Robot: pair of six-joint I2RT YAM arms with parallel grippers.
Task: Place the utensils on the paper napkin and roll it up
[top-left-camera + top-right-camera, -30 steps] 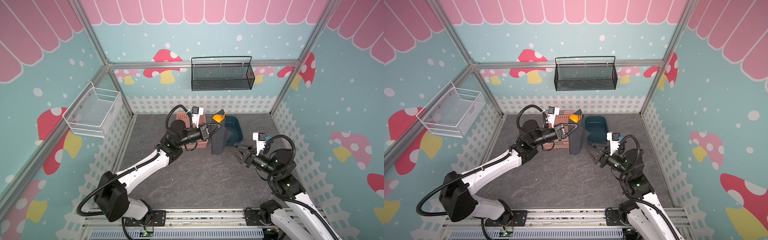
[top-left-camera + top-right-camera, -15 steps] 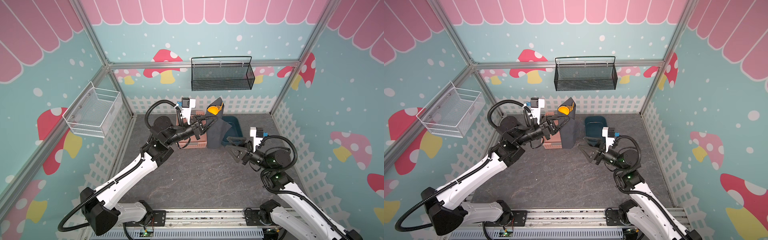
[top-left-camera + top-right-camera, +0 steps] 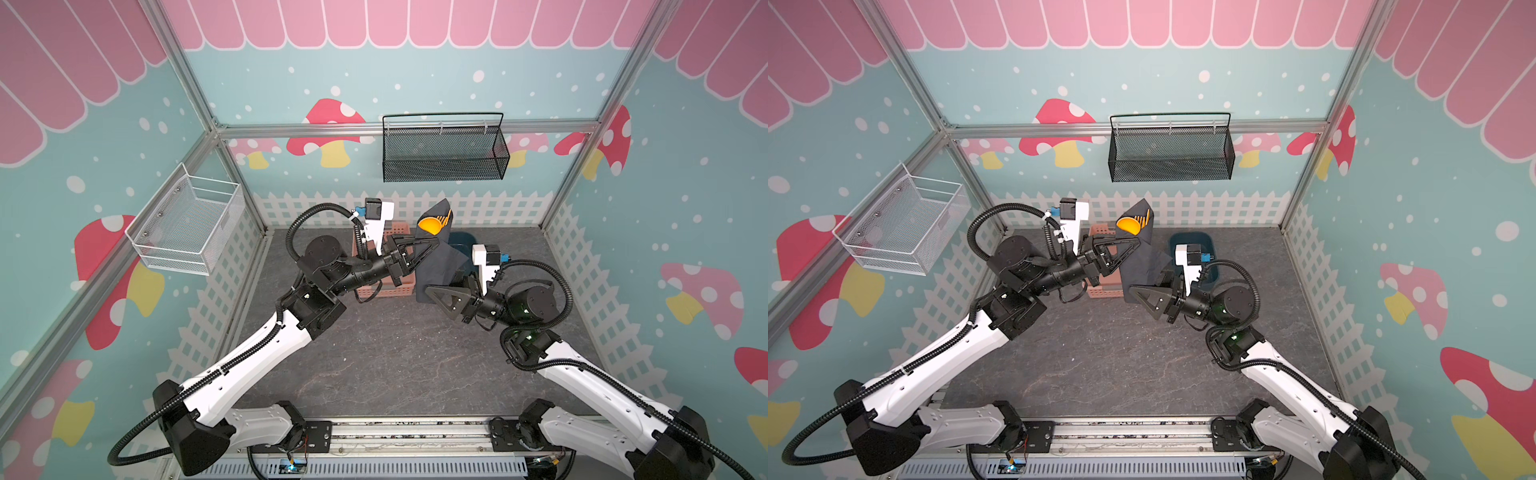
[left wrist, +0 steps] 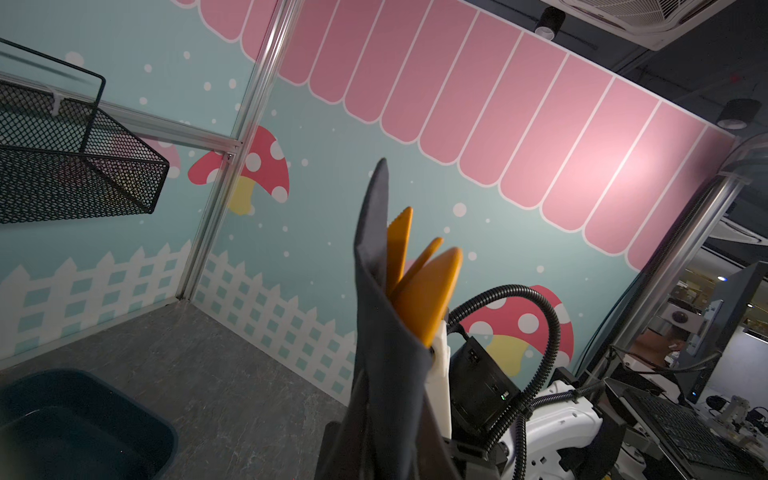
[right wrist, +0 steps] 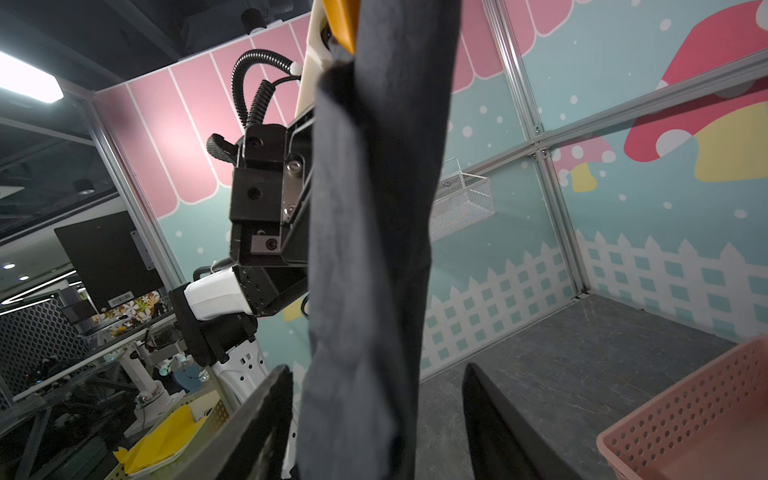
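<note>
The black paper napkin [image 3: 437, 266] [image 3: 1139, 262] hangs upright in the air as a loose roll. The orange utensils [image 3: 432, 225] [image 3: 1128, 225] stick out of its top, spoon bowl foremost. My left gripper [image 3: 432, 244] [image 3: 1134, 244] is shut on the roll's upper half. In the left wrist view the utensils [image 4: 428, 291] fan out of the napkin [image 4: 386, 374]. My right gripper [image 3: 431, 289] [image 5: 374, 382] is open, and its fingers [image 5: 266, 415] straddle the napkin's [image 5: 374, 249] lower end without pinching it.
A pink basket [image 3: 392, 289] [image 5: 685, 415] stands behind the left gripper, with a dark blue tub [image 3: 1183, 239] [image 4: 62, 415] to its right. A black mesh basket [image 3: 442, 156] hangs on the back wall and a white wire basket [image 3: 187, 226] on the left wall.
The left arm lifted the rolled napkin with the utensils up and slightly left. The right gripper moved in to the roll's lower end and its jaws widened a little.
</note>
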